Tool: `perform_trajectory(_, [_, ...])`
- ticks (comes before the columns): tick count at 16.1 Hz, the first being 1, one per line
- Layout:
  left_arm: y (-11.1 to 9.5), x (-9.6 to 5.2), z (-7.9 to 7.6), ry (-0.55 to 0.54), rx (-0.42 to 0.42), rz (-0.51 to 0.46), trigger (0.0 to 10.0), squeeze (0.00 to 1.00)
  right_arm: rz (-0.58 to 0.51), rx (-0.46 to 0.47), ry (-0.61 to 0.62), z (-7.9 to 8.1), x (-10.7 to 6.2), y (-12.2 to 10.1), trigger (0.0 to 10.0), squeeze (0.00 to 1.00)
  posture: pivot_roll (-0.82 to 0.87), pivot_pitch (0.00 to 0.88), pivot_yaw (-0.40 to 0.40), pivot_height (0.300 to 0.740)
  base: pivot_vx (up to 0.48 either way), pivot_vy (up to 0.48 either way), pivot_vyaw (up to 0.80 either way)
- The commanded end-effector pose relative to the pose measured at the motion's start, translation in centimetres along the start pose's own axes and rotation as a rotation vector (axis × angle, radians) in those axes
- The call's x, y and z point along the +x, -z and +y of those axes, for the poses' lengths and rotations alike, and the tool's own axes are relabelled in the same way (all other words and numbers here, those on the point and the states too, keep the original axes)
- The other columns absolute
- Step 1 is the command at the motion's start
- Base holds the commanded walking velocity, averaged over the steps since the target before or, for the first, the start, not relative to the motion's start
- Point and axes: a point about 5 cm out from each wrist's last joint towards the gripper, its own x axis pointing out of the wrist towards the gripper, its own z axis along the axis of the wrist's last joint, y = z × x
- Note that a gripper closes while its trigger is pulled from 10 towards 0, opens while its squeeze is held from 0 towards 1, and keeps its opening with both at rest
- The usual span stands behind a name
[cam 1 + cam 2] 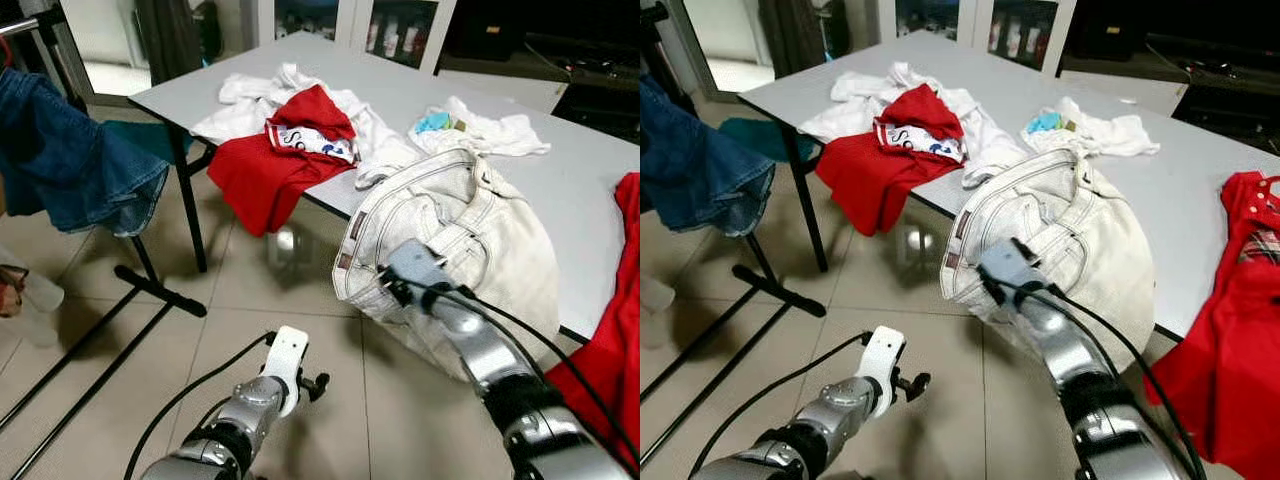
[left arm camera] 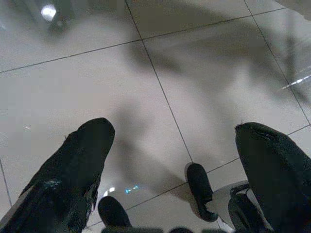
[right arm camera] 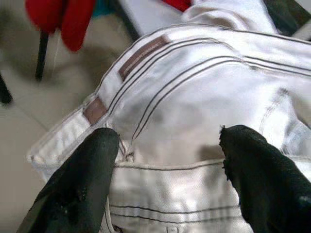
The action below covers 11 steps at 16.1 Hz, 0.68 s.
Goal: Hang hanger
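Your right gripper [image 3: 167,179] was spread wide right over the waistband of the off-white denim jeans [image 1: 470,240] draped off the grey table [image 1: 570,170] edge, not gripping; left gripper [image 2: 177,170] hung open above the beige tiled floor [image 2: 160,73]; couldn't spot any hanger.

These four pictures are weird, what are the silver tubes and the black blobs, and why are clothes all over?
The silver tubes are a robot's two arms, seen from cameras in its head. The black blobs are its fingers, filmed by a small camera on each wrist. The right gripper is open and reaching at white jeans that hang over the edge of a grey table. The left gripper is open too, holding nothing, low over the tiled floor. On the table also lie a red garment, white shirts and a white cloth. Blue jeans hang on a rack at the left.
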Motion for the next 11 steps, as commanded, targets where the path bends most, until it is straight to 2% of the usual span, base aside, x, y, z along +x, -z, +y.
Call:
perform_trajectory(1, [-1.0, 0.1, -0.1, 0.005, 0.004, -0.028, 10.0, 0.00, -0.023, 0.070, 0.012, -0.5, -0.3, -0.3, 10.0, 0.00, -0.04, 0.000, -0.032, 0.740, 0.000, 0.000, 0.00])
perform_trajectory(3, [-1.3, 0.2, -0.2, 0.009, -0.004, -0.043, 10.0, 0.00, -0.069, 0.145, 0.011, -0.4, -1.3, -0.3, 10.0, 0.00, -0.04, 0.000, -0.032, 0.740, 0.000, 0.000, 0.00])
perform_trajectory(4, [-1.8, 0.2, -0.2, 0.017, -0.022, -0.070, 10.0, 0.00, -0.130, 0.203, 0.043, -0.4, -2.2, -0.5, 10.0, 0.00, -0.05, 0.000, -0.032, 0.740, 0.000, 0.000, 0.00])
perform_trajectory(7, [-2.8, 0.1, -0.1, 0.040, -0.085, -0.147, 10.0, 0.00, -0.219, 0.350, 0.154, -1.2, -4.5, -0.6, 10.0, 0.00, -0.05, 0.000, -0.031, 0.740, 0.000, 0.000, 0.00])
perform_trajectory(9, [-4.2, -0.2, 0.2, 0.059, -0.105, -0.259, 10.0, 0.00, -0.244, 0.377, 0.209, -1.6, -5.6, -0.4, 10.0, 0.00, -0.05, 0.000, -0.026, 0.740, 0.000, 0.000, 0.00])
perform_trajectory(10, [-5.7, -0.7, 0.4, 0.082, -0.112, -0.376, 10.0, 0.00, -0.239, 0.365, 0.239, -1.9, -6.3, -0.2, 10.0, 0.00, -0.06, 0.000, -0.022, 0.740, 0.000, 0.000, 0.00])
perform_trajectory(11, [-6.2, -0.8, 0.5, 0.088, -0.107, -0.405, 10.0, 0.00, -0.235, 0.365, 0.248, -2.1, -6.5, 0.0, 10.0, 0.00, -0.06, 0.000, -0.021, 0.740, 0.000, 0.000, 0.00])
